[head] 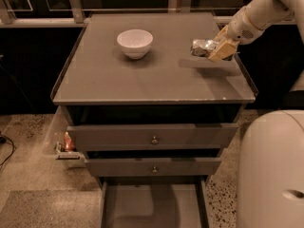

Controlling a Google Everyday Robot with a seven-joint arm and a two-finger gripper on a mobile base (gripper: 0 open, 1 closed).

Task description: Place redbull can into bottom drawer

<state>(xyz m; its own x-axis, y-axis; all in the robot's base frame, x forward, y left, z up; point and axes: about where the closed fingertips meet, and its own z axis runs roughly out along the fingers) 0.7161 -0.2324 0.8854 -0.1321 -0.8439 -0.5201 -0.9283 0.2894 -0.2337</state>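
The redbull can [200,47] is a small shiny crumpled silver can held just above the right side of the grey tabletop [156,75]; its shadow falls on the surface below. My gripper [219,49] is shut on the can's right end, its yellowish fingers [221,50] around it. My white arm reaches in from the upper right. The bottom drawer [154,205] is pulled out at the bottom of the cabinet, a flat grey tray with low walls and nothing in it.
A white round bowl [135,42] stands on the tabletop's left middle. Two grey drawers with round knobs [154,139] sit above the bottom drawer. Part of my white arm [270,170] fills the lower right. A small red-labelled thing [66,144] lies left of the cabinet.
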